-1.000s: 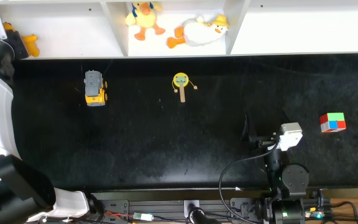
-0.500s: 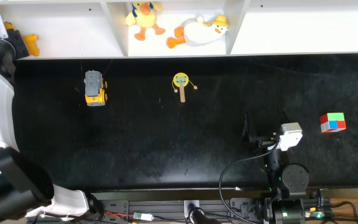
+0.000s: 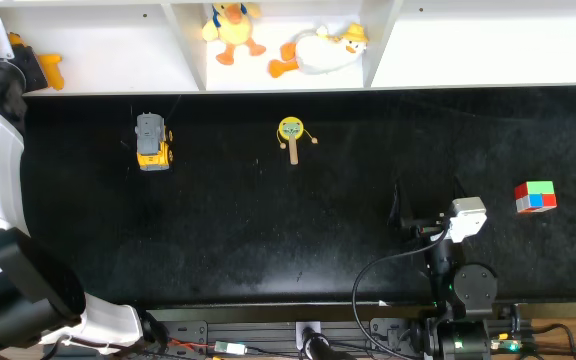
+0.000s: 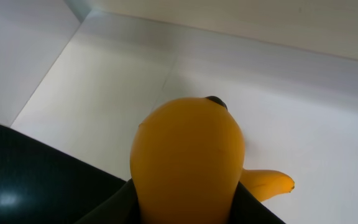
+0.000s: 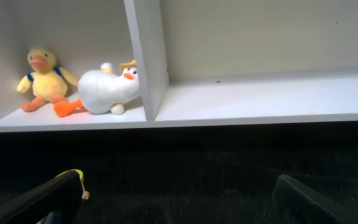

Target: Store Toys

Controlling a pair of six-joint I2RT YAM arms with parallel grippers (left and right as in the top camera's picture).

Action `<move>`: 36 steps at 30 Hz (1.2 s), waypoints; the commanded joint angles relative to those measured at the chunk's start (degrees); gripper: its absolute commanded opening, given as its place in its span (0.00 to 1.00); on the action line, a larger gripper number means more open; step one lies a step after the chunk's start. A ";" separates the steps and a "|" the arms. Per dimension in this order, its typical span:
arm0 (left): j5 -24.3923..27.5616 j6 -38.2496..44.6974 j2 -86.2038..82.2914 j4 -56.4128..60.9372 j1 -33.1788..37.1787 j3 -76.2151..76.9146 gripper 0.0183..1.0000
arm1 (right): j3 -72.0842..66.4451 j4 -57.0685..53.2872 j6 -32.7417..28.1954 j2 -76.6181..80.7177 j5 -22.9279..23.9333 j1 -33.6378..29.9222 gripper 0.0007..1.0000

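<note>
An orange rounded toy (image 4: pixel 188 162) fills the space between my left gripper's fingers, which are shut on it inside the leftmost white shelf compartment (image 4: pixel 104 81). From above, the left gripper (image 3: pixel 23 68) sits at the far left of the shelf with the orange toy (image 3: pixel 48 70) beside it. A grey and yellow toy truck (image 3: pixel 151 141), a yellow rattle (image 3: pixel 291 133) and a coloured cube (image 3: pixel 535 197) lie on the black mat. My right gripper (image 3: pixel 425 205) stands open and empty over the mat, left of the cube.
The middle compartment holds a yellow duck plush (image 3: pixel 232 25) and a white duck plush (image 3: pixel 320 50). The right compartment (image 5: pixel 278 93) has bare floor. A white divider (image 5: pixel 145 56) separates the two. The black mat (image 3: pixel 298 230) spans the table.
The left arm's elbow at the bottom left has shifted slightly. The gripper with the orange toy stays at the shelf, and the right arm has not moved.
</note>
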 commanded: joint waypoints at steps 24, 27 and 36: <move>1.03 0.00 2.75 3.82 -1.11 1.27 1.00 | -0.79 0.31 0.22 -0.44 -0.26 0.31 1.00; 1.05 -0.02 2.75 4.02 -1.25 1.27 1.00 | -0.79 0.31 0.22 -0.44 -0.26 0.31 1.00; 0.13 -0.22 -0.55 0.22 -1.22 1.29 1.00 | -0.79 0.31 0.22 -0.44 -0.26 0.31 1.00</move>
